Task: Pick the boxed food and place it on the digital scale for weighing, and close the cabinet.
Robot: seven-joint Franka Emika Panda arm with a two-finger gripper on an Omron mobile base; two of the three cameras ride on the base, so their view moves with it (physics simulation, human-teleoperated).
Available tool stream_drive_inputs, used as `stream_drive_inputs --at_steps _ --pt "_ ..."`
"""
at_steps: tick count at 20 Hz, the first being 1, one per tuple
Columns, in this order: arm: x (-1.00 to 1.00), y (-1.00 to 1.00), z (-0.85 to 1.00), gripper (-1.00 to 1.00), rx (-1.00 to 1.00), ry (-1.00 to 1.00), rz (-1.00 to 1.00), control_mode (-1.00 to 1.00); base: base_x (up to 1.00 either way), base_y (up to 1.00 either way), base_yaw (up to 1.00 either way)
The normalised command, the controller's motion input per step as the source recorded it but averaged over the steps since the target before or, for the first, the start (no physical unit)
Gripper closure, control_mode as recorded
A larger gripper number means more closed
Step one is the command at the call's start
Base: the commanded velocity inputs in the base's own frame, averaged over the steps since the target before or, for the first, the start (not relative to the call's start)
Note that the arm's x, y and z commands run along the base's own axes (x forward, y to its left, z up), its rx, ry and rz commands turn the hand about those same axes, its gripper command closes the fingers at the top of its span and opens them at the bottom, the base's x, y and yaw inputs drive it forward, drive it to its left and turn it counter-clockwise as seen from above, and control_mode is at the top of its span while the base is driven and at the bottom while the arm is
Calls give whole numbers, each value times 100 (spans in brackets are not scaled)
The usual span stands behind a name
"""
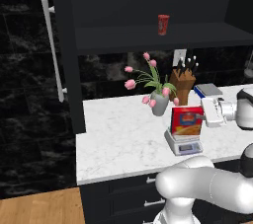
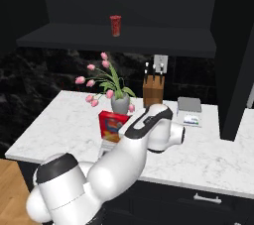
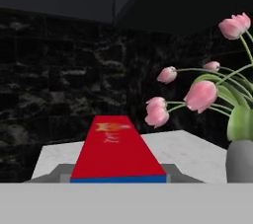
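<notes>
On the marble counter point(image 1: 113, 134), boxed food point(image 1: 187, 122) stands upright on the digital scale point(image 1: 184, 145), but placement judged not yet done. Gripper point(image 1: 204, 113) sits at the box's right side; it still holds the box. Cabinet point(image 1: 66, 50) door hangs open at left; closing judged still outstanding.

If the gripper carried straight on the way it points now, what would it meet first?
The boxed food, upright on the digital scale, lies right in front of the gripper. Past it only counter and the dark wall show, though depth is hard to judge.
</notes>
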Motion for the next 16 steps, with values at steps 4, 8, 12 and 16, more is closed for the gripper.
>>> stream_drive_inputs --at_steps 4,8,12,16 --pt "12 0 -12 100 4 0 0 -100 0 0 0" --pt "2 0 -26 100 0 0 0 -100 0 0 0" --pt "0 0 -32 -100 0 -4 0 -100 0 0 0" --pt "-1 0 0 -100 0 0 0 -100 0 0 0"
